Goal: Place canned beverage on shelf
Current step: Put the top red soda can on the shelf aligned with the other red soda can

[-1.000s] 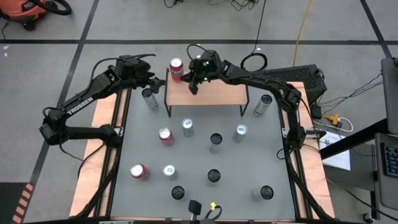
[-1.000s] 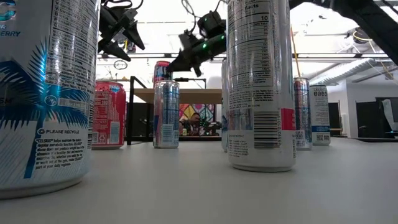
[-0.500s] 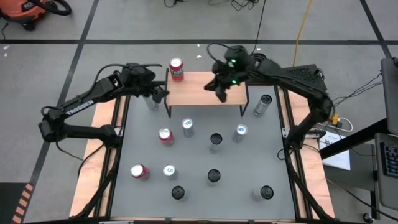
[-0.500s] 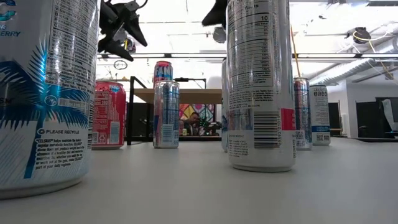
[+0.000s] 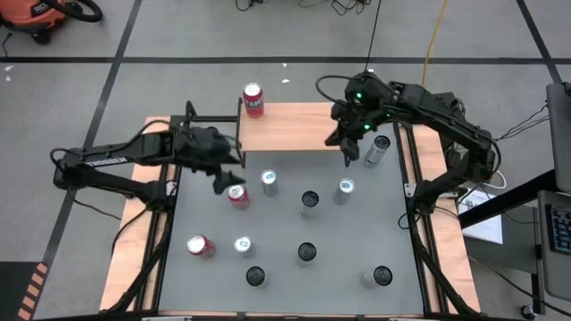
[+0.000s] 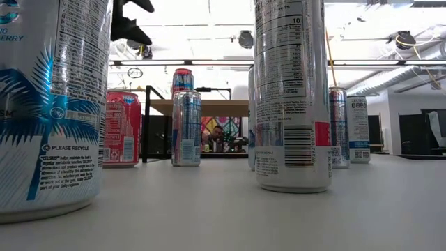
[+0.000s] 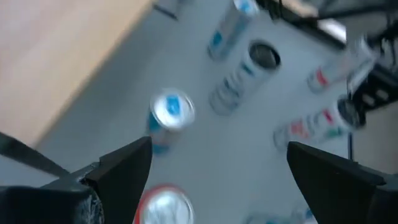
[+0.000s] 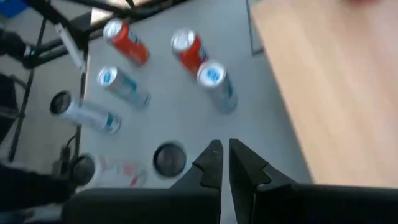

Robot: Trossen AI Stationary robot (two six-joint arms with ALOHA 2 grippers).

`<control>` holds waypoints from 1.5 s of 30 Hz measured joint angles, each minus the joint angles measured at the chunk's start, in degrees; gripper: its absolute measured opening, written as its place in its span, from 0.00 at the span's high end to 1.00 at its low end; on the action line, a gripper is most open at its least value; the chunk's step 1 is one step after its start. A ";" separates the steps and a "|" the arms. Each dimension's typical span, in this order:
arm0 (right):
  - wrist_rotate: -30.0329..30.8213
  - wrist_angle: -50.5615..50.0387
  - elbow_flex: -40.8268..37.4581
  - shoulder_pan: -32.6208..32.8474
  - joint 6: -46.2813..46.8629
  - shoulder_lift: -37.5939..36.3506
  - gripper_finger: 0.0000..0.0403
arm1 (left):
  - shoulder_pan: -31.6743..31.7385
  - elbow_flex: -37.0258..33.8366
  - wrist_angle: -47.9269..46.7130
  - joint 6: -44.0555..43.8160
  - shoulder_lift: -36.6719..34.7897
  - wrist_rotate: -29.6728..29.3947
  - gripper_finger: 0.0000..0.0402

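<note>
The shelf (image 5: 299,127) stands at the table's far side, its wooden top on black legs. It also shows in the low view (image 6: 209,107). A red can (image 5: 254,100) stands upright on the shelf's far left corner. My left gripper (image 5: 223,178) is open and empty, above and just left of a red can (image 5: 238,195) that stands on the table. In the left wrist view its fingers (image 7: 217,177) stand wide apart over that can's top (image 7: 165,206). My right gripper (image 5: 346,157) is shut and empty, in the air near the shelf's right end (image 8: 224,149).
Several more cans stand upright on the grey table: a blue-white one (image 5: 269,183), a dark-topped one (image 5: 310,203), one by the right edge (image 5: 378,150), a red one (image 5: 200,246), and others near the front edge (image 5: 306,253). Big cans fill the low view's foreground (image 6: 291,90).
My right gripper has gone from over the shelf's left end toward the table's right edge and now hangs at the shelf's front edge, just short of its right end. My left gripper has gone from beside the shelf's left end toward the near edge, over the red can on the table. No can has moved.
</note>
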 joint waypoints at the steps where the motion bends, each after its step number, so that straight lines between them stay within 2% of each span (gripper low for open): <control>1: -1.48 -1.13 0.00 0.00 -0.47 -0.27 1.00 | -1.19 0.00 -1.26 -1.09 0.00 -1.04 0.07; 5: -7.42 -2.74 0.00 0.58 -1.96 -1.41 1.00 | -4.02 0.00 -7.35 -7.31 0.53 -5.51 0.07; 9: -7.18 -2.46 0.00 2.11 -2.97 -2.32 1.00 | -6.20 -0.13 -11.19 -11.67 1.68 -10.24 0.07; 14: -7.14 -2.45 0.00 4.03 -3.90 -2.31 1.00 | -9.26 -0.42 -10.26 -11.64 3.73 -13.74 0.07; 18: -7.12 -2.45 0.00 6.00 -4.16 -2.32 1.00 | -10.04 -0.42 -10.35 -11.79 6.15 -13.64 0.06; 23: -7.10 -2.47 0.00 8.91 -3.71 -2.31 1.00 | -10.29 -0.42 -13.80 -10.98 10.89 -12.28 0.01; 30: -7.03 -2.45 0.00 12.36 -3.26 -2.31 1.00 | -9.80 -0.42 -15.25 -7.71 17.76 -10.51 0.02; 35: -6.90 -1.81 0.00 12.87 -4.20 -2.31 1.00 | -9.58 -0.42 -15.48 -7.36 21.99 -12.48 0.02; 45: -6.79 0.04 0.00 12.85 -4.25 -2.31 1.00 | -9.43 -0.42 -14.67 -10.38 28.22 -12.24 0.03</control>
